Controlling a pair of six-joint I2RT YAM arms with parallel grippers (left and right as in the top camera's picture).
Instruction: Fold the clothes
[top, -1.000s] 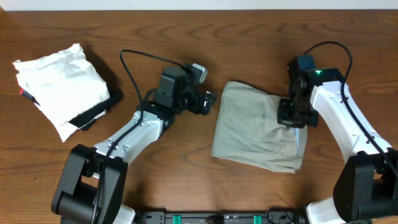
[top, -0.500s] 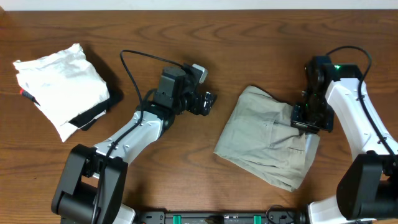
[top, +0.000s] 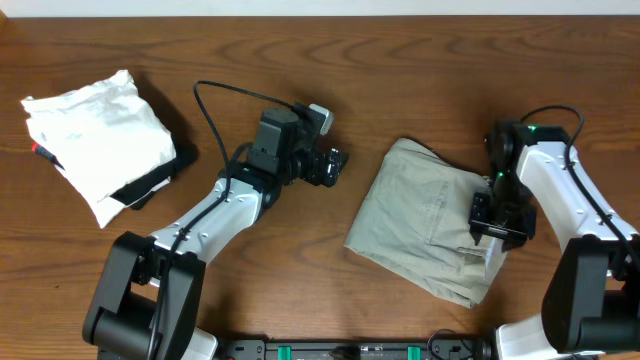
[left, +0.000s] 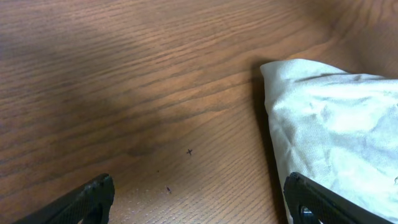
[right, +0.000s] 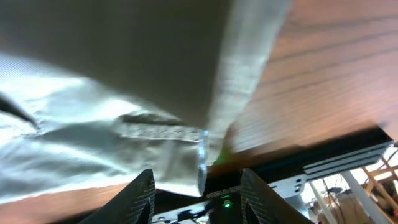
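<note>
We found the sage-beige cotton trouser-like garment lying folded on the brown wooden tabletop. The left end effector, near its left edge, stood spread. The right end effector, over its right edge, stood spread astride the hem.

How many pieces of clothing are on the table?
3. A khaki garment lies on the right. A white garment sits at the far left, and a black cloth peeks out from under it. More could be hidden underneath.
</note>
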